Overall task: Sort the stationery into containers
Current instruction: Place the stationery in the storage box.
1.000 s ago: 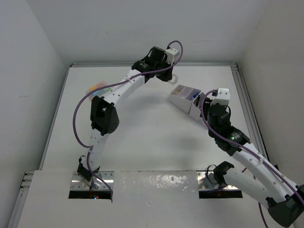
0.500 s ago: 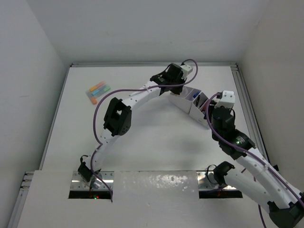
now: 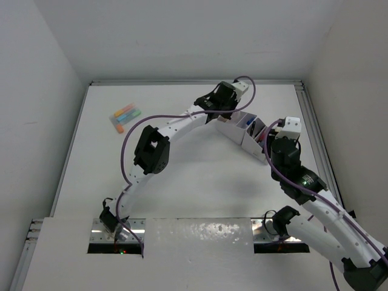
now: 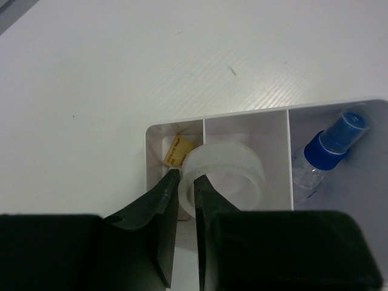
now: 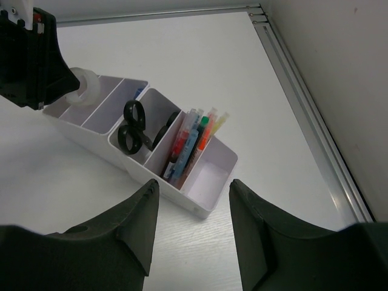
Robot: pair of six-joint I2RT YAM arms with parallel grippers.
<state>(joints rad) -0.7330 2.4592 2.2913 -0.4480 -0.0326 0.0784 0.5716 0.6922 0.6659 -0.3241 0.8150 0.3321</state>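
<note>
Tape roll and left gripper: the tape roll sat straight ahead of the left gripper. The two dark fingers straddled the ring's near wall, one outside and one inside the hole, clenched on it.
Tape roll's place: it was in the mouth of the organiser's second compartment. On one side was an end cell with a yellow scrap, on the other a cell holding a blue-capped bottle. Whether the roll touched the cell floor could not be told.
Tape roll's look: a frosted, translucent white hoop, broad-walled and smooth, with an open centre.
Organiser: glossy white and pale-lilac plastic, a row of joined slanted rectangular cells with thin dividers.
Other contents: black-handled scissors stood in one cell, and pastel markers leaned together in the next.
Right gripper: the right gripper was released, fingers spread wide around nothing, near the organiser's marker end.
Desk: the desk was matt white and finely ribbed, with loose highlighters lying far left, well apart from the organiser.
</note>
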